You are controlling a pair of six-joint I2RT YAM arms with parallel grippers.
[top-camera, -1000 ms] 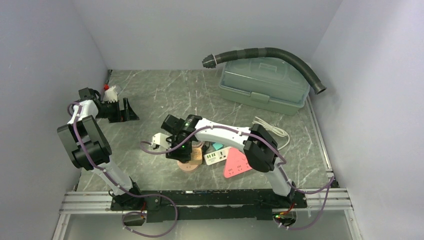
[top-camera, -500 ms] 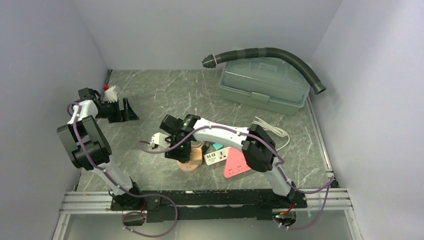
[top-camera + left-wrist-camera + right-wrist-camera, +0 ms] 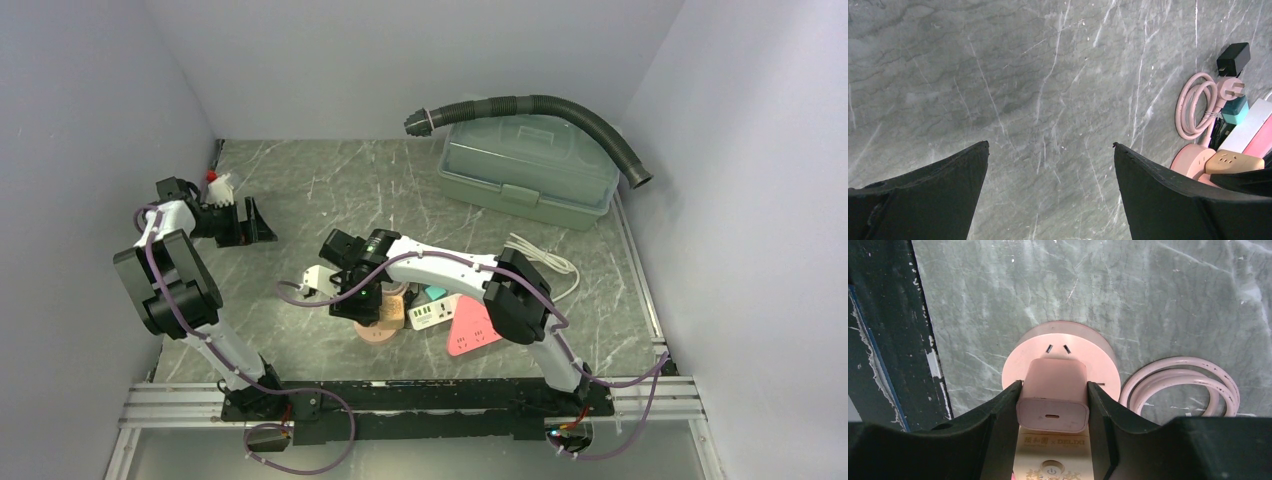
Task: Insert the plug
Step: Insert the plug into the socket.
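Note:
In the right wrist view my right gripper (image 3: pixel 1053 392) is shut on a pale pink charger plug (image 3: pixel 1053 405), one finger on each side. The plug's slotted rear face points at the camera. Its far end meets the face of a round pink socket (image 3: pixel 1063 347), whose two-slot outlet shows just beyond; the prongs are hidden. A beige power strip (image 3: pixel 1054 455) lies under the plug. From above, the right gripper (image 3: pixel 358 300) hovers over the round socket (image 3: pixel 378 332). My left gripper (image 3: pixel 255 222) stands open and empty at the far left, over bare marble (image 3: pixel 1050 145).
A coiled pink cable (image 3: pixel 1183 382) lies right of the socket. A white strip (image 3: pixel 432 315) and a red triangular strip (image 3: pixel 472 328) sit beside it, with a white cord (image 3: pixel 545 258) behind. At the back right are a green toolbox (image 3: pixel 527 170) and a black hose (image 3: pixel 540 108).
The right arm has edged slightly left with the plug still held. The left arm has not moved.

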